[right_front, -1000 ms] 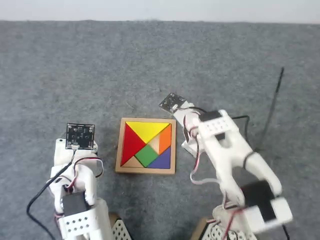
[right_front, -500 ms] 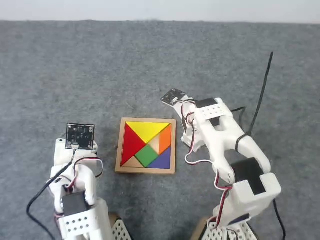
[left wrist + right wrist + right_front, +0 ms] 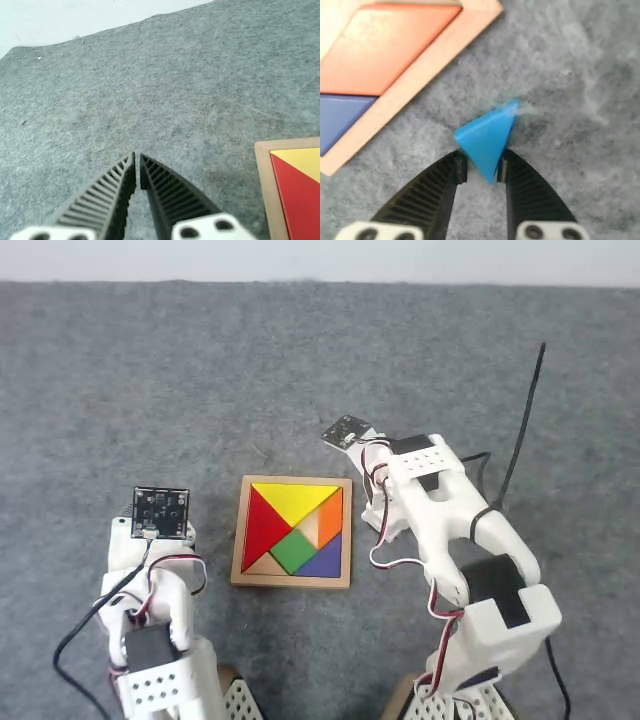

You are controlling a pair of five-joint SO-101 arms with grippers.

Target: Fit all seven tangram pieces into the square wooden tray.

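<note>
The square wooden tray (image 3: 292, 481) lies between the two arms. In it are a red triangle (image 3: 262, 525), a yellow triangle (image 3: 292, 502), an orange piece (image 3: 331, 517), a green square (image 3: 292, 552) and a dark blue triangle (image 3: 325, 562), with bare wood patches between them. Just outside the tray's right rim (image 3: 420, 65), a light blue triangle (image 3: 487, 135) rests on the felt. My right gripper (image 3: 482, 162) is part open around its narrow corner. My left gripper (image 3: 137, 159) is shut on nothing, over bare felt left of the tray's rim (image 3: 264, 180).
Grey felt (image 3: 200, 370) covers the table, with wide free room behind the tray. A thin black cable (image 3: 520, 440) rises to the right of the right arm (image 3: 440, 510). The left arm (image 3: 155, 570) is folded back near the front edge.
The right arm's rear links swung up and forward in the first half second, and its wrist camera shifted slightly back. The left arm and the tray have not moved.
</note>
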